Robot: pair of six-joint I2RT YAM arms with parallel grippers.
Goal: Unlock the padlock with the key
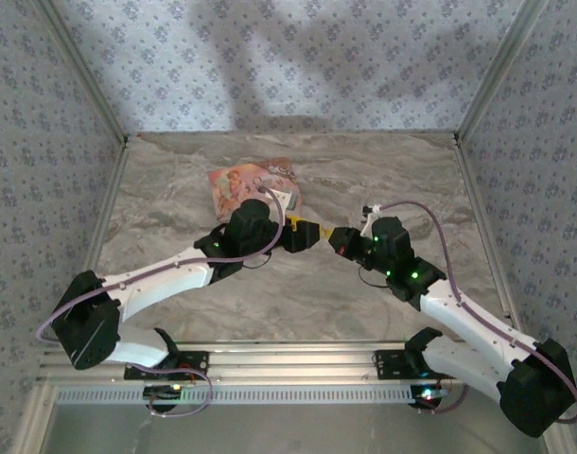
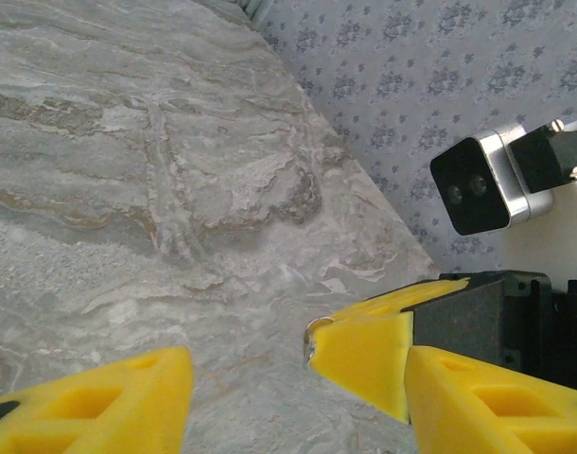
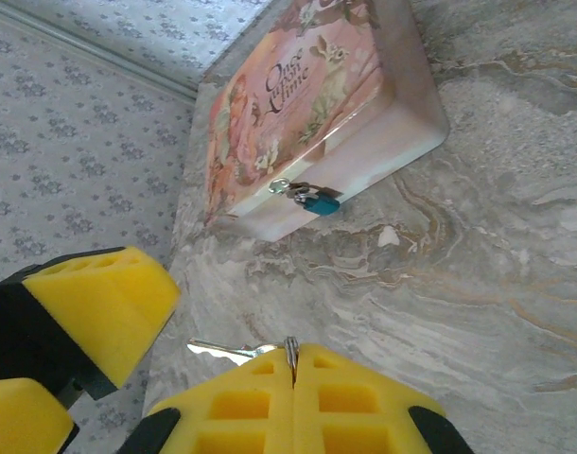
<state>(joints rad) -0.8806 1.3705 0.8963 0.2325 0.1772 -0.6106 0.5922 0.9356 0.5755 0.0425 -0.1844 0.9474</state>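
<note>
The small blue padlock (image 3: 319,200) hangs on the metal hasp at the front of the pink illustrated box (image 3: 307,104), which lies on the table. My right gripper (image 3: 291,364) is shut on the ring of the key (image 3: 218,352), and the silver blade sticks out to the left, above the table. In the left wrist view, my left gripper (image 2: 298,402) is open, and the right gripper's yellow fingertips (image 2: 374,355) with the metal ring sit just inside its right finger. From above, the left gripper (image 1: 310,233) and the right gripper (image 1: 339,238) meet tip to tip mid-table.
The pink box (image 1: 251,187) lies behind the left wrist, partly covered by it. Marbled tabletop (image 1: 393,180) stretches to the patterned walls on three sides. A small white speck (image 3: 389,235) lies on the table near the box. The right wrist camera (image 2: 482,182) faces the left gripper.
</note>
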